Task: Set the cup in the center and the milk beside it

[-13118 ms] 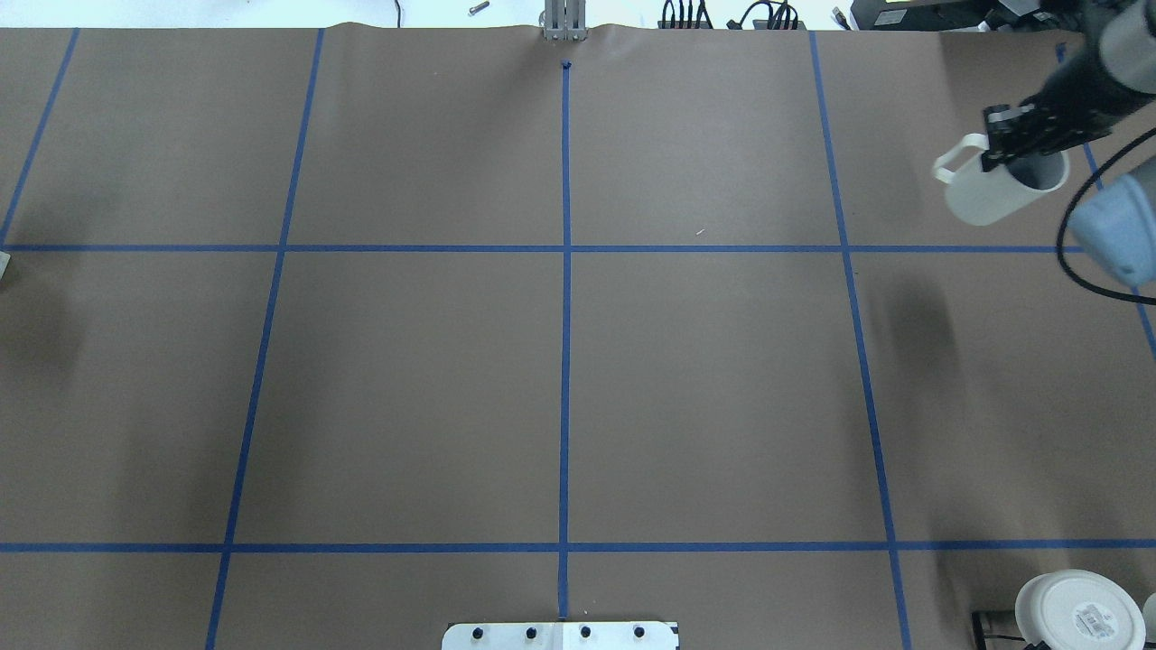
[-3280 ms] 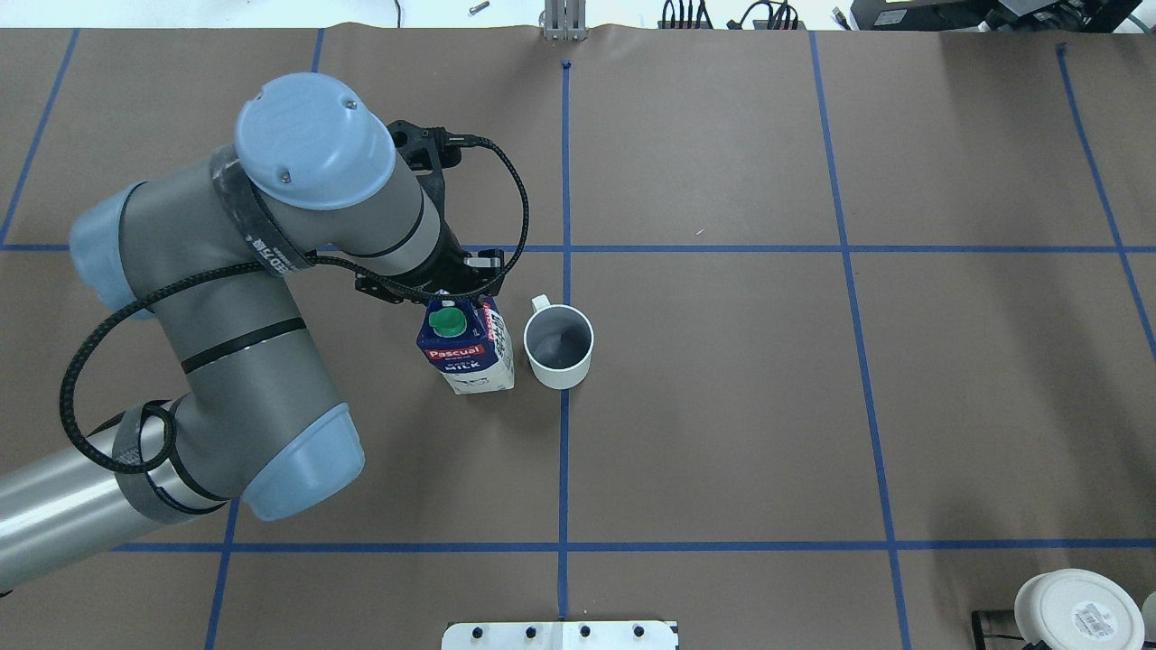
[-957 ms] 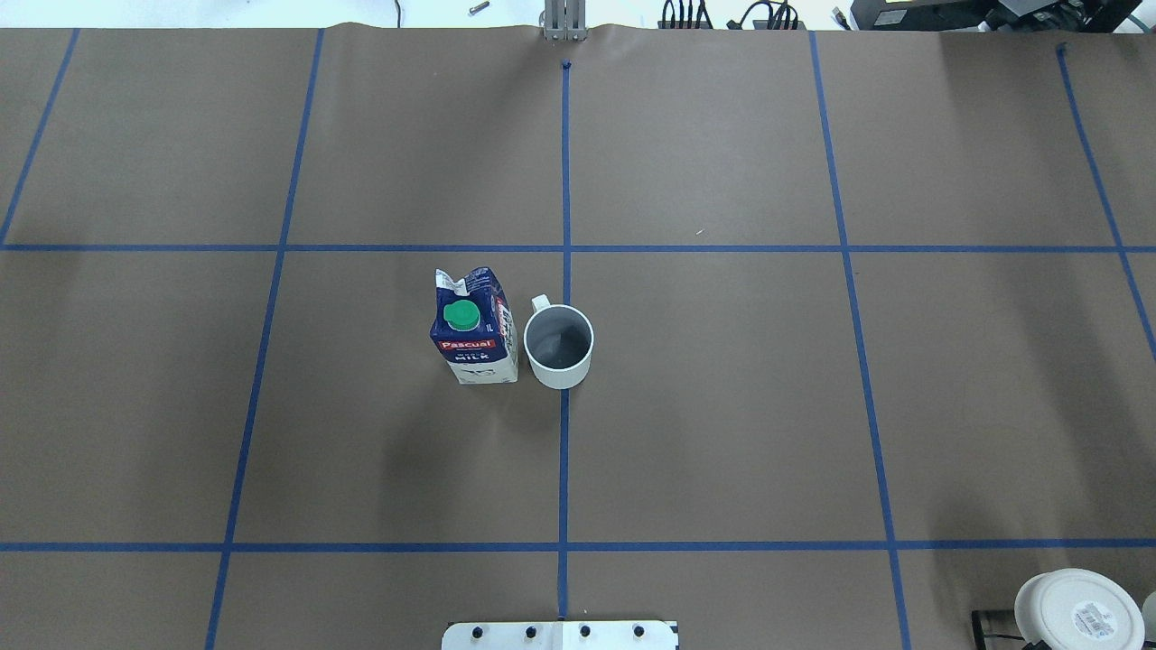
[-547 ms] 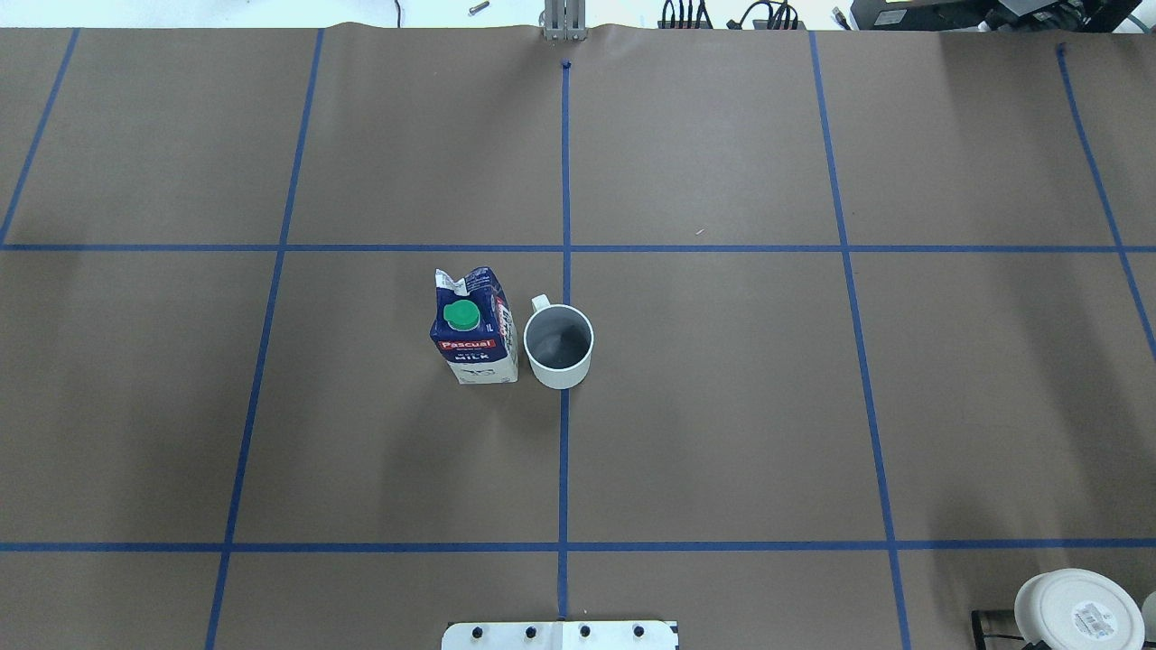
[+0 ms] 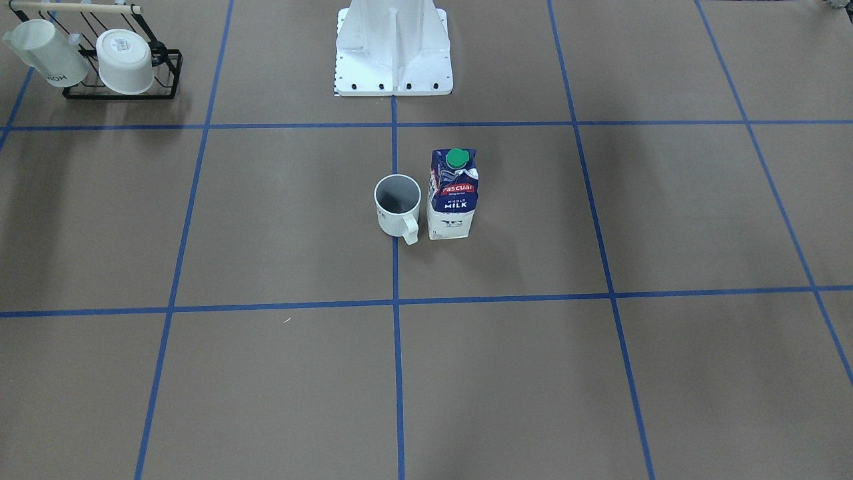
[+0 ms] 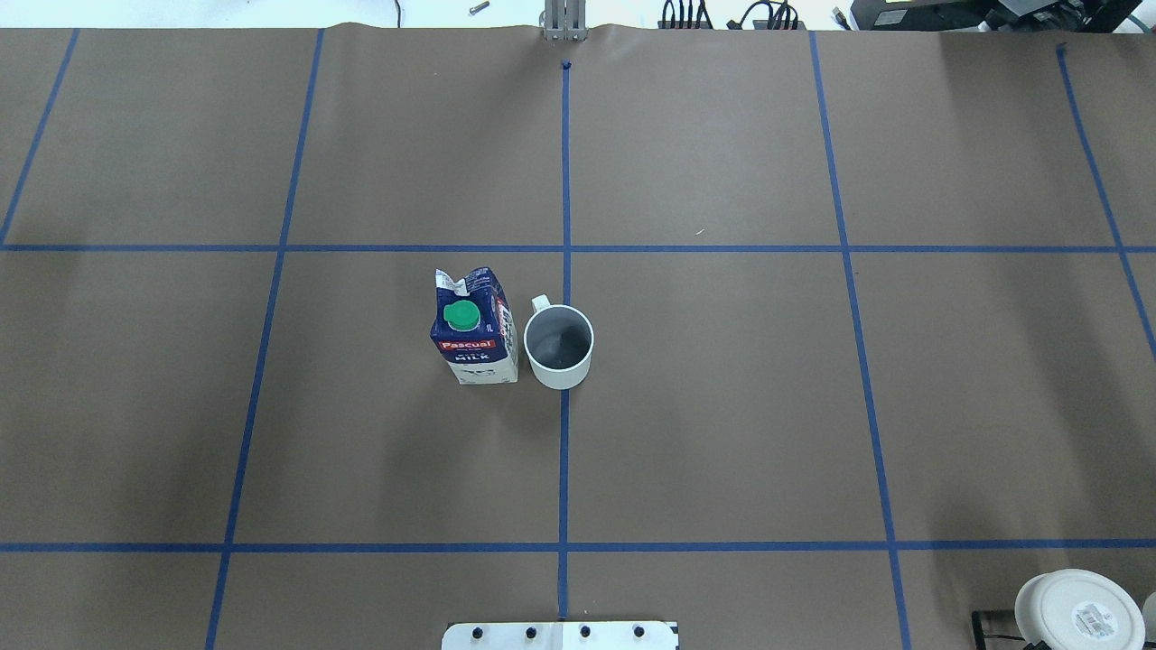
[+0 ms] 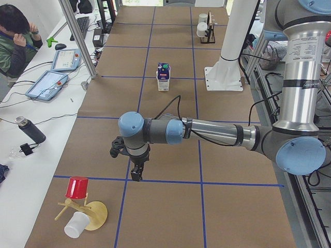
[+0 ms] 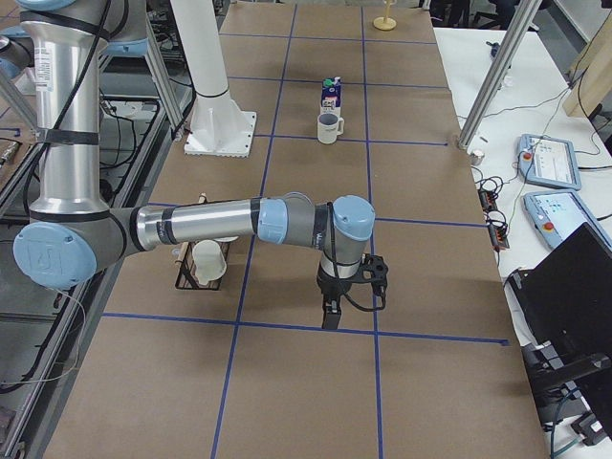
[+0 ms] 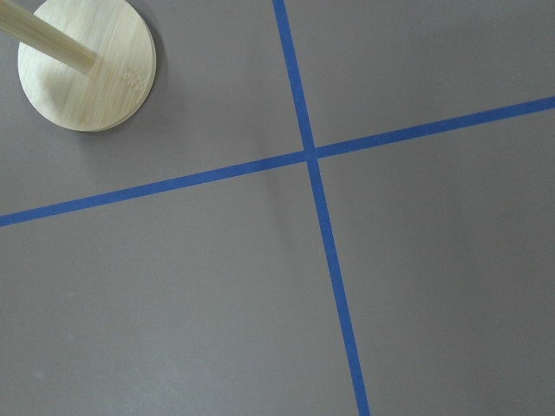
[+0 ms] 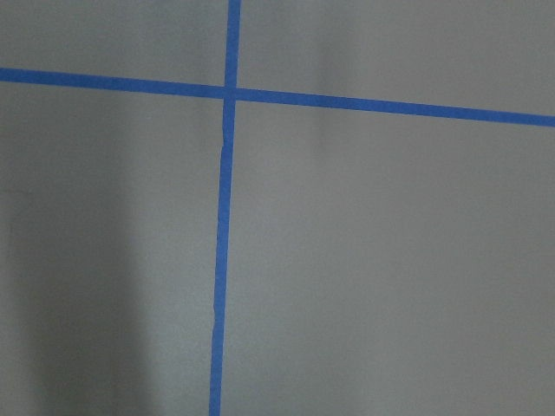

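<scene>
Overhead: small white ceramic mug [image 6: 559, 346], grey inside, stands mid-frame on brown counter centre [image 6: 623, 379]. The tall blue-and-white milk carton [image 6: 473, 329] stands upright just beside it, frame-left. Task looks done. Both left jaws and right jaws are far off; spread or pressed together, cannot tell.

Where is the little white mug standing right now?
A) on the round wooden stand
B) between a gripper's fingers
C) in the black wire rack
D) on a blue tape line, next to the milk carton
D: the mug stands upright on the table over the blue tape line, with the milk carton close beside it and no arm near.
</scene>
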